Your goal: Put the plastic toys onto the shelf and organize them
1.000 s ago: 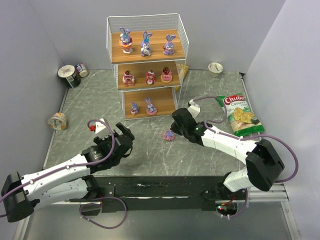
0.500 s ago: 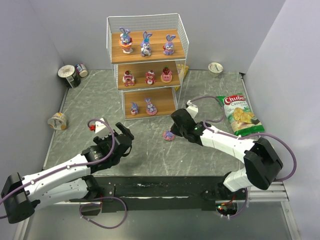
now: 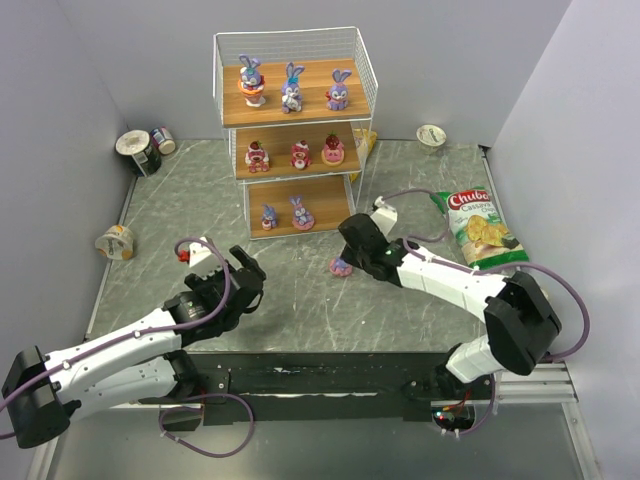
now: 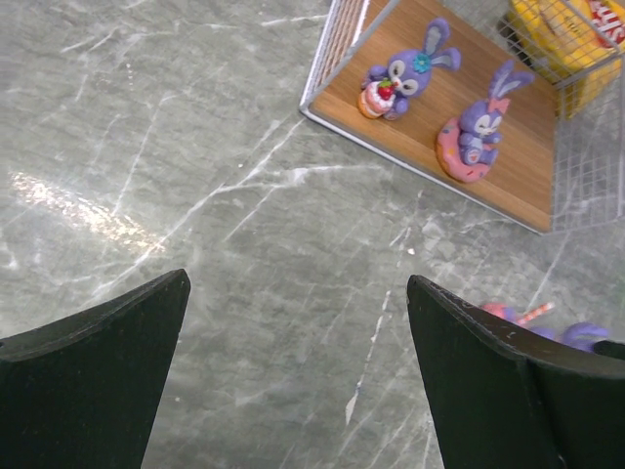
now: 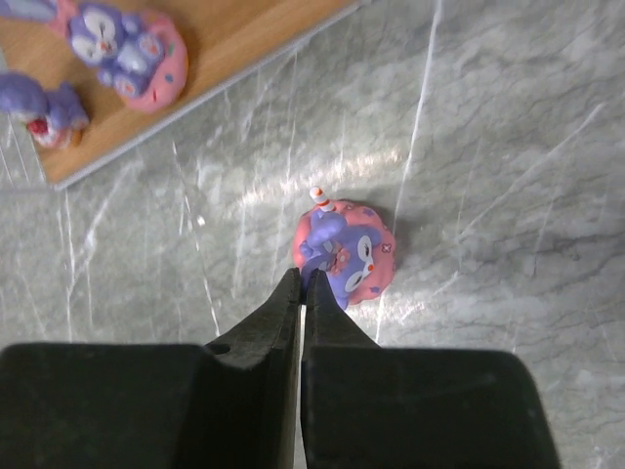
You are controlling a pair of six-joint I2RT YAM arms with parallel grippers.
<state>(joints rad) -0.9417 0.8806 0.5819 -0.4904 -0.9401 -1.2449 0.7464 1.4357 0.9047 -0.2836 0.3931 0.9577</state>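
Note:
The white wire shelf (image 3: 330, 190) stands at the back. Three bunnies (image 3: 292, 88) are on its top board, three pink-red figures (image 3: 300, 153) on the middle one, and two small purple bunnies (image 3: 285, 214) on the bottom one. One purple bunny on a pink base (image 3: 341, 266) lies on the table in front of the shelf. It also shows in the right wrist view (image 5: 347, 256). My right gripper (image 5: 304, 277) is shut, and its tips touch the toy's left edge. My left gripper (image 4: 298, 293) is open and empty over bare table.
A green-red chip bag (image 3: 480, 228) lies at the right. Cans (image 3: 140, 150) stand at the back left. There is one cup (image 3: 116, 242) at the left and another (image 3: 431, 135) at the back right. A yellow packet (image 3: 365, 142) sits behind the shelf.
My right gripper has hardly moved and is still at the loose toy. The toy stays on the table. The left arm has hardly moved.

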